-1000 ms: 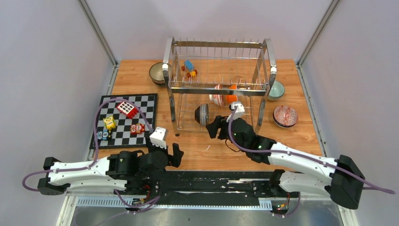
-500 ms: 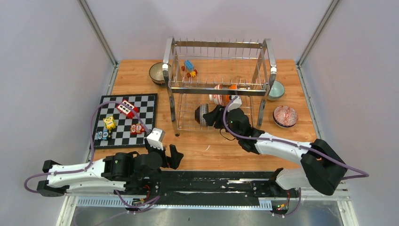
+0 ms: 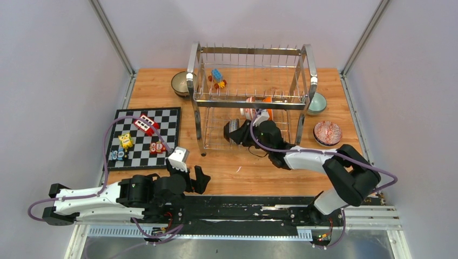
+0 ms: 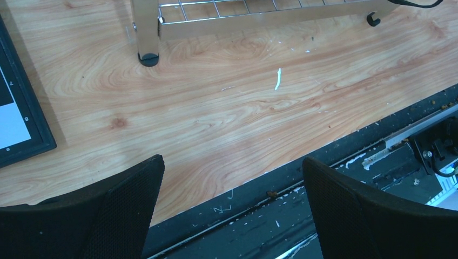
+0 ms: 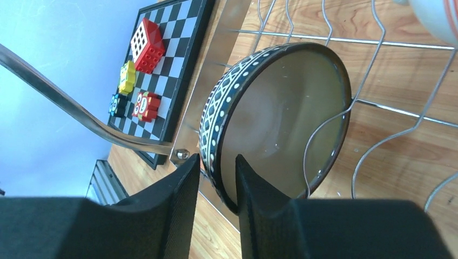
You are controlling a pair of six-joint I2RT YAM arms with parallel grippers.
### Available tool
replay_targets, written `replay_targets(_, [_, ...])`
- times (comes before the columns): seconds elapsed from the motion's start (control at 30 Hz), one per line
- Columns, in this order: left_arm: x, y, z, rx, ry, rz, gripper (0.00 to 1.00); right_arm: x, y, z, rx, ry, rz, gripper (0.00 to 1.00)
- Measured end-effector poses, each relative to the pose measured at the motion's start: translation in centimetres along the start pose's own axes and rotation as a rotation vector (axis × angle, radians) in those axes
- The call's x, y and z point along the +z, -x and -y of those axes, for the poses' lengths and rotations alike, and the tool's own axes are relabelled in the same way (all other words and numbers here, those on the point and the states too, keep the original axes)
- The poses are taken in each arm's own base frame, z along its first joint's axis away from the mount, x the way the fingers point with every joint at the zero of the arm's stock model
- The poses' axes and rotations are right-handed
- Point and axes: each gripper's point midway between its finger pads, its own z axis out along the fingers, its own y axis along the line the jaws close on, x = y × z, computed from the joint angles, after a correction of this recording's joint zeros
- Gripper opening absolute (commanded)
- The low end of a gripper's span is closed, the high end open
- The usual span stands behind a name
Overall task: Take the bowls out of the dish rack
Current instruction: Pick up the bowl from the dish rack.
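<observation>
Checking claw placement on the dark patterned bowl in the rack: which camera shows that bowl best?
Right wrist: the dark patterned bowl fills the frame, with the right claw straddling its rim. Top external shows it small, partly hidden by the claw, inside the dish rack. Left wrist misses it.

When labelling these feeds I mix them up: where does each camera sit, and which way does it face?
Top external: above and behind the arms, looking down at the table, dish rack and chequered board; both arms show whole.
Left wrist: on the left arm, facing bare wood before the rack's foot; the open left pincer frames it.
Right wrist: inside the rack's lower tier, facing the dark patterned bowl; the right pincer straddles its rim.
Shared: top and right wrist both show that bowl, rack and board.
</observation>
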Motion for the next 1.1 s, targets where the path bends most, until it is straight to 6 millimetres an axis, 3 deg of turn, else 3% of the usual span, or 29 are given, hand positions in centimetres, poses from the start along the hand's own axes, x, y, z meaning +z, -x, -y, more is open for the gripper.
replay_targets(0.47, [0.1,-0.3,-0.2,-0.005,0.009,-0.001,1.0,1.7,1.2,-1.2,0.086,0.195,0.028,0.03])
replay_targets(0.73, [0.2,-0.2,-0.4,-0.01,0.019,0.005,1.0,2.1,0.7,-2.2,0.126,0.285,0.014,0.03])
replay_targets(1.1, [0.2,-0.2,-0.8,-0.009,0.033,0.012,1.0,0.8,0.1,-4.6,0.156,0.393,-0.059,0.03])
